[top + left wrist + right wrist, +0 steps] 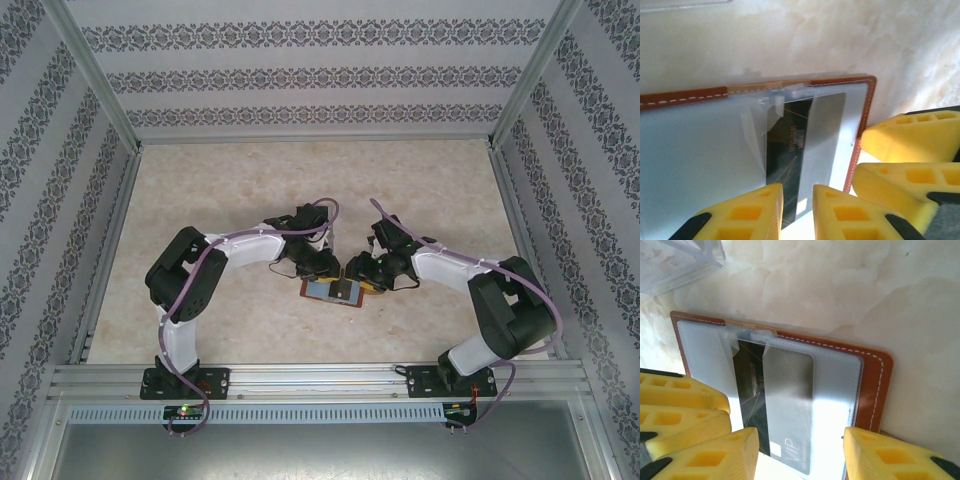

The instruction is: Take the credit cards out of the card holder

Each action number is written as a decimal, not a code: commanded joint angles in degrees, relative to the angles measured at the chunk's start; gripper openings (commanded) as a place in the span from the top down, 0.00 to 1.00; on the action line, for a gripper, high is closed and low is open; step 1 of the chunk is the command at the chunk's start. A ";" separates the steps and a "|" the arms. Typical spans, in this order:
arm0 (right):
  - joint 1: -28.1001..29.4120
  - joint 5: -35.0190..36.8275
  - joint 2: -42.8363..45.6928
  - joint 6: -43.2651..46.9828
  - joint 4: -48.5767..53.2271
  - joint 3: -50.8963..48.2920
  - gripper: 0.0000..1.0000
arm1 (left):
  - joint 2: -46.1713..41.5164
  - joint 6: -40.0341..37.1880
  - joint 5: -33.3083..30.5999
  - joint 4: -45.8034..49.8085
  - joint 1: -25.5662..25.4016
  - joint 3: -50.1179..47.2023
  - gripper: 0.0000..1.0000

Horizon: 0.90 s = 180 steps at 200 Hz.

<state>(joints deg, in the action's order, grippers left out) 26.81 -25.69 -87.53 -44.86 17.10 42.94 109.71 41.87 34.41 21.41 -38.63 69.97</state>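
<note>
Yellow fingertips (765, 202) of my left pincer (797, 212) sit closest. The jaws are parted by a narrow slit above the near end of a credit card (825, 135). I see the card lying flat through that slit, so nothing is clenched. Whether the pads press on it I cannot tell.

Beneath my left pincer, the card holder (685, 97) lies open on the table (840, 285), reddish-brown leather round a grey-blue lining. The card rests on that lining, dark along one long side and pale grey along the other, with its far end under a clear film pocket. I cannot tell if a second card hides beneath.

To the right, my right pincer (812, 460) is released and wide. One finger is beside the card's printed end, the other at the holder's leather edge, grasping nothing.

I judge the first card is only being worked loose, with none out yet. The next move calls for one pincer to pin the leather while the other drags the card toward me, clear of the film, then nips its thin edge.

A clear plastic tray (680, 260) shows a corner just beyond the holder. Its contents I cannot make out.
</note>
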 commanded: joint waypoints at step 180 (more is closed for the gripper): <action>3.51 -0.40 -7.13 -1.15 -2.58 2.85 0.54 | 0.82 4.35 5.15 -10.00 1.89 -5.70 0.75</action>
<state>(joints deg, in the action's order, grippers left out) 29.52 -25.98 -93.12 -45.93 15.59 46.13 109.91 45.12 36.69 15.84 -36.99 64.86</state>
